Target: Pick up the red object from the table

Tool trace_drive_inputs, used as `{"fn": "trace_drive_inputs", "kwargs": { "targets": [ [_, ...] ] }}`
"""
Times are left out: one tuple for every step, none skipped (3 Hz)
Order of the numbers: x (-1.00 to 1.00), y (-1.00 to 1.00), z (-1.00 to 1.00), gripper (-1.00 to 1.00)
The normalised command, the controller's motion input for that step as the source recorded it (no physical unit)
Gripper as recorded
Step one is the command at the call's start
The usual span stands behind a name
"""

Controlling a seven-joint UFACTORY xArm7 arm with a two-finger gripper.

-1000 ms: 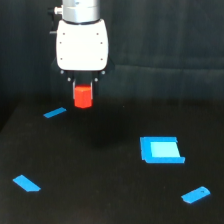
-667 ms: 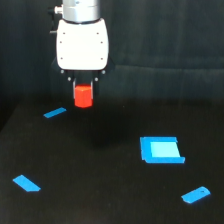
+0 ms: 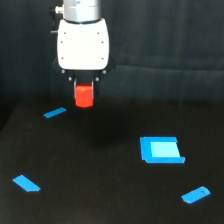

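Gripper holds one red object; four blue pieces

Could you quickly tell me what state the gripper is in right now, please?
Gripper: closed on the red object, held clear above the table.

A single exterior view, set off the arm, looks across the table from its near edge and slightly downward; it faces a dark curtain backdrop that fills the upper half of the picture; the arm's white head hangs at upper left, cut off by the top edge; the table's near part fills the lower half; the camera stands at middling range; no second view shares the scene.
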Motion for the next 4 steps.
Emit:
{"fn": "trace_drive_inputs", "kwargs": {
  "targets": [
    [-0.01, -0.07, -0.01, -1.0],
    [0.0, 0.05, -0.02, -0.98],
    [-0.02, -0.02, 0.06, -1.0],
    [-0.03, 0.0, -0.03, -1.0]
  ]
}}
